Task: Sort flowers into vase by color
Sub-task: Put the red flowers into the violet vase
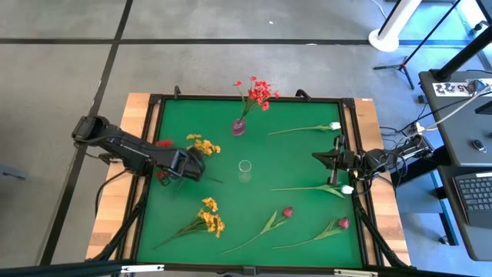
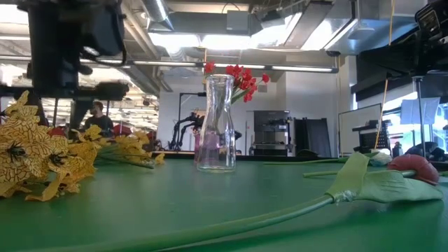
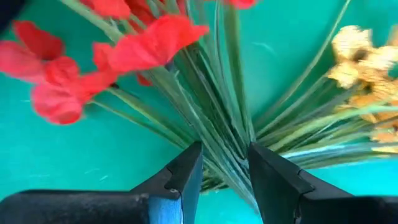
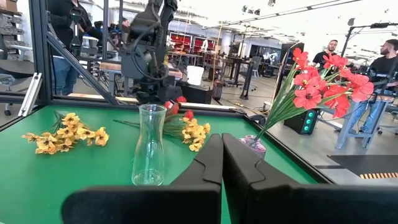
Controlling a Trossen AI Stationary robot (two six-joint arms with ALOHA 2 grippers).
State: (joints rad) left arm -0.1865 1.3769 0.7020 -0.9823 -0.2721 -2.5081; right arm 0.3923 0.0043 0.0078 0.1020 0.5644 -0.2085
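Observation:
My left gripper is low over the left half of the green mat. It is part open around the stems of a red flower bunch, whose blooms show beside the arm. A yellow bunch lies right next to it, its stems crossing by the fingers. A small pink vase holds another red bunch. An empty clear glass vase stands upright at the mat's middle. My right gripper waits shut at the right edge. My left gripper has the red bunch's bundled green stems between its two parted fingers, which lie across the stems and come from above. The blooms spread out beyond the fingertips, over the mat. Whether the bunch is lifted, I cannot tell.
A second yellow bunch lies near the front left. Two dark-red buds lie at the front right and two white buds along the right side. A black frame rims the mat. People stand in the room beyond.

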